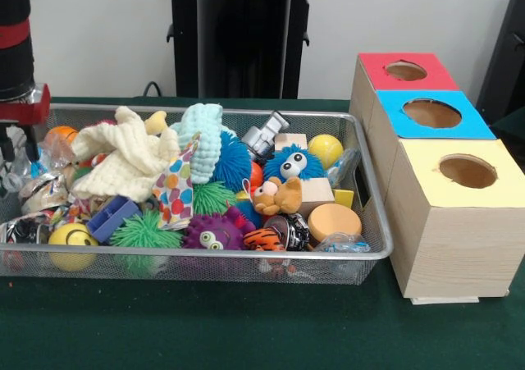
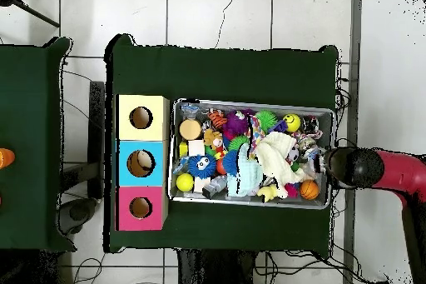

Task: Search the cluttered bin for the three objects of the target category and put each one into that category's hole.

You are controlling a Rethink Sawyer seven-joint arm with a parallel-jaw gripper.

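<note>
A wire mesh bin (image 1: 371, 253) holds several mixed toys: a cream cloth (image 1: 131, 153), a mint knit piece (image 1: 205, 136), a blue fuzzy ball with eyes (image 1: 291, 165), a yellow ball (image 1: 326, 150), a purple fuzzy ball (image 1: 212, 235), a green spiky ball (image 1: 143, 232), a small brown plush (image 1: 279, 196) and an orange disc (image 1: 334, 221). Right of the bin stands a wooden box with a red hole (image 1: 406, 70), a blue hole (image 1: 432, 113) and a yellow hole (image 1: 467, 171). My gripper (image 1: 18, 144) hangs over the bin's left end, next to an orange ball (image 1: 61, 132). Clear plastic shows between its fingers.
In the overhead view the arm (image 2: 391, 171) reaches in from the right to the bin's right end (image 2: 329, 164). A yellow smiley ball (image 1: 72, 243) and crinkled foil wrappers (image 1: 45, 191) lie below the gripper. A second green table (image 2: 33, 143) at the left carries an orange thing (image 2: 4, 158).
</note>
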